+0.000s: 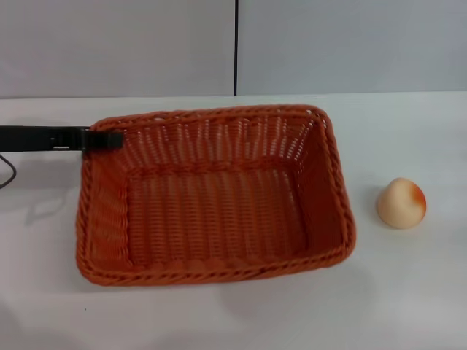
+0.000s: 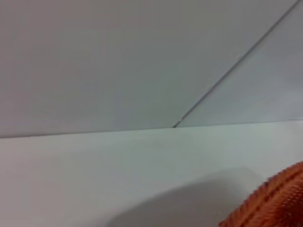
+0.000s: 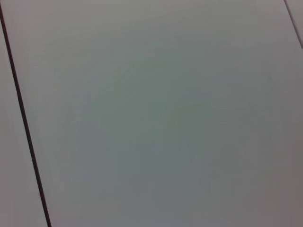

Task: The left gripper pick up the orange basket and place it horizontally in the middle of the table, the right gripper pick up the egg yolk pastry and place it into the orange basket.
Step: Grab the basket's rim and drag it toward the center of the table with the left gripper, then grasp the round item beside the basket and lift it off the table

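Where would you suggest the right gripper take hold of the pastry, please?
Probably from straight above, closing across the middle of the pastry. It is a small rounded dome sitting alone on the table, apart from the basket, so its sides look free. The right gripper is not in view.

1. The orange basket sits on the table at the middle, its long side running from nine o'clock to three o'clock.
2. The egg yolk pastry rests on the table at three o'clock from the basket, apart from its rim.
3. The left gripper reaches in from nine o'clock and meets the basket's rim at its ten o'clock corner.
4. The wall stands behind the table at twelve o'clock.
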Available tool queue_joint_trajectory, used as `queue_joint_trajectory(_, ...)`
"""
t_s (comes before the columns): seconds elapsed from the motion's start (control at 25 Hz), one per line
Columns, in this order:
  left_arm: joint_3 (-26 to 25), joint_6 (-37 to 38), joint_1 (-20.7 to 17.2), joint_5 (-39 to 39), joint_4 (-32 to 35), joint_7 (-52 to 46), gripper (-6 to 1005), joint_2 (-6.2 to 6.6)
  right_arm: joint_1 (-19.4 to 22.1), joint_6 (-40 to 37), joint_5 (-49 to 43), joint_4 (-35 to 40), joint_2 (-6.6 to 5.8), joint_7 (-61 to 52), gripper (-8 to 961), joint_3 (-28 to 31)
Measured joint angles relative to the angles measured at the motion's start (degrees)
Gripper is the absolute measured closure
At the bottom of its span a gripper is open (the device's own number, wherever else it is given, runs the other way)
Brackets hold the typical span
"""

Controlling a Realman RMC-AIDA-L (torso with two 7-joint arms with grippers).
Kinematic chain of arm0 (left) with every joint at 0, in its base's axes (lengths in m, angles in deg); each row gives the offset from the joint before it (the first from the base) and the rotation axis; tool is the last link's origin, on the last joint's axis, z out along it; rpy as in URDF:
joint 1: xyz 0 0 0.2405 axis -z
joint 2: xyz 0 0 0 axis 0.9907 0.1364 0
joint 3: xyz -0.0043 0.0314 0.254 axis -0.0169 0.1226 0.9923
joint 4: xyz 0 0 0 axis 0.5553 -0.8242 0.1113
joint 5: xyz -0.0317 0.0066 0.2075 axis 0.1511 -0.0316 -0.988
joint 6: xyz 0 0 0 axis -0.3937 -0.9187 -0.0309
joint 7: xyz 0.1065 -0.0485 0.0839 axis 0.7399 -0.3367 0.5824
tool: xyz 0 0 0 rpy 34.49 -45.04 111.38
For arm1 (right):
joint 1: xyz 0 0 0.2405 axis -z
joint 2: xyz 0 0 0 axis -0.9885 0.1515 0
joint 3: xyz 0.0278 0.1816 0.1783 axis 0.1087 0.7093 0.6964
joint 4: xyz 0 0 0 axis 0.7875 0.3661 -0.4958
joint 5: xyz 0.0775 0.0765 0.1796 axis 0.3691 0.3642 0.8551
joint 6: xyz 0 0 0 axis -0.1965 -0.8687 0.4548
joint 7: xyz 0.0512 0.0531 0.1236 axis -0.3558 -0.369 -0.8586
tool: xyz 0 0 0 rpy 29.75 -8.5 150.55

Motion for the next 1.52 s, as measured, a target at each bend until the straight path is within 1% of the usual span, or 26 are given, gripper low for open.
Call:
queue_joint_trajectory(0.2, 0.55, 0.96, 0.82, -0.45, -1.03, 0.40, 719, 0.14, 0.32, 0.01, 0.00, 0.00, 0.06, 0.00, 323, 0.01)
queue_joint_trajectory(0.44, 0.59, 1.03, 0.84, -0.47, -1.06, 0.45, 662, 0.28, 0.42, 0.01, 0.00, 0.00, 0.09, 0.00, 323, -0.06)
queue_joint_trajectory(0.48, 0.61, 1.14, 0.92, -1.74, -0.89, 0.65, 652, 0.76, 0.43, 0.01, 0.00, 0.00, 0.09, 0.00, 323, -0.19)
queue_joint_trajectory(0.52, 0.61, 1.07, 1.05, -3.34, -0.65, 0.72, 602, 1.07, 0.43, 0.01, -0.01, -0.03, 0.09, 0.00, 323, -0.54)
queue_joint_trajectory(0.64, 0.59, 0.93, 1.13, -4.04, -0.61, 0.77, 452, 1.21, 0.43, 0.01, -0.03, -0.17, 0.12, -0.01, 323, -0.82)
queue_joint_trajectory(0.68, -0.04, 0.06, 1.45, -5.58, -0.60, 1.59, 300, 1.40, 0.43, 0.00, -0.03, -0.20, 0.14, -0.01, 323, -0.98)
queue_joint_trajectory(0.76, -0.82, -0.58, 1.53, -5.77, -0.56, 2.86, 264, 1.42, 0.43, 0.00, -0.05, -0.20, 0.16, -0.21, 323, -1.98)
queue_joint_trajectory(0.84, -1.65, -0.97, 1.57, -5.72, -0.52, 3.95, 228, 1.38, 0.44, 0.00, -0.07, 0.11, 0.09, -1.10, 323, -4.27)
queue_joint_trajectory(0.88, -4.29, -1.79, 1.67, -4.87, -0.47, 7.09, 210, 1.01, 0.44, 0.00, -0.08, 0.59, -0.03, -1.92, 323, -5.74)
queue_joint_trajectory(0.92, -5.54, -1.93, 1.72, -3.82, -0.44, 8.87, 192, 0.74, 0.78, -0.01, -0.46, 2.88, -0.33, -6.12, 323, -10.47)
queue_joint_trajectory(0.96, -7.08, -2.09, 1.74, -1.83, -0.42, 11.62, 192, 0.44, 0.78, -0.01, -0.46, 2.88, -0.33, -6.12, 323, -10.47)
queue_joint_trajectory(1.0, -7.08, -2.09, 1.74, -1.83, -0.42, 11.62, 192, 0.44, 1.15, -0.01, -1.45, 4.55, -0.57, -9.66, 323, -13.10)
queue_joint_trajectory(1.04, -8.66, -2.10, 1.04, 4.98, -0.74, 17.99, 192, 0.13, 1.54, -0.02, -3.06, 6.54, -0.92, -13.86, 323, -15.69)
queue_joint_trajectory(1.08, -8.87, -2.08, 0.75, 7.01, -0.93, 19.62, 192, 0.10, 1.87, -0.06, -4.99, 8.50, -1.34, -17.65, 323, -17.70)
queue_joint_trajectory(1.12, -8.82, -1.87, -0.32, 12.75, -1.88, 24.23, 192, 0.05, 2.31, -0.26, -11.37, 12.91, -2.64, -27.88, 323, -21.25)
queue_joint_trajectory(1.16, -8.82, -1.87, -0.32, 12.75, -1.88, 24.23, 192, 0.05, 2.31, -0.26, -11.37, 12.91, -2.64, -27.88, 323, -21.25)
queue_joint_trajectory(1.2, -8.65, -1.69, -1.47, 19.03, -3.17, 29.17, 192, 0.01, 2.30, -0.43, -15.05, 15.05, -3.48, -33.26, 323, -22.68)
queue_joint_trajectory(1.24, -8.65, -1.69, -1.47, 19.03, -3.17, 29.17, 193, 0.01, 2.19, -0.62, -19.09, 17.06, -4.20, -37.67, 323, -23.84)
queue_joint_trajectory(1.28, -8.57, -1.49, -2.03, 22.86, -4.31, 31.98, 193, -0.01, 1.73, -1.13, -24.10, 19.50, -5.30, -43.68, 323, -25.21)
queue_joint_trajectory(1.32, -8.54, -1.03, -2.55, 26.16, -5.45, 34.54, 193, 0.00, 0.40, -3.12, -33.24, 23.42, -7.05, -52.81, 323, -26.93)
queue_joint_trajectory(1.36, -8.53, -0.16, -2.99, 29.52, -6.62, 37.37, 193, -0.01, 0.40, -3.12, -33.24, 23.42, -7.05, -52.81, 323, -26.93)
queue_joint_trajectory(1.4, -8.52, 0.35, -3.13, 30.62, -7.13, 38.48, 193, -0.02, -0.35, -4.50, -37.28, 25.11, -7.70, -56.25, 323, -27.28)
queue_joint_trajectory(1.48, -8.53, 3.27, -3.63, 35.18, -9.61, 44.26, 193, -0.11, -2.89, -9.51, -48.46, 29.77, -9.01, -65.10, 323, -27.32)
queue_joint_trajectory(1.52, -8.55, 4.21, -3.69, 36.47, -10.53, 46.12, 193, -0.12, -5.34, -14.54, -57.00, 33.59, -9.85, -71.73, 323, -27.16)
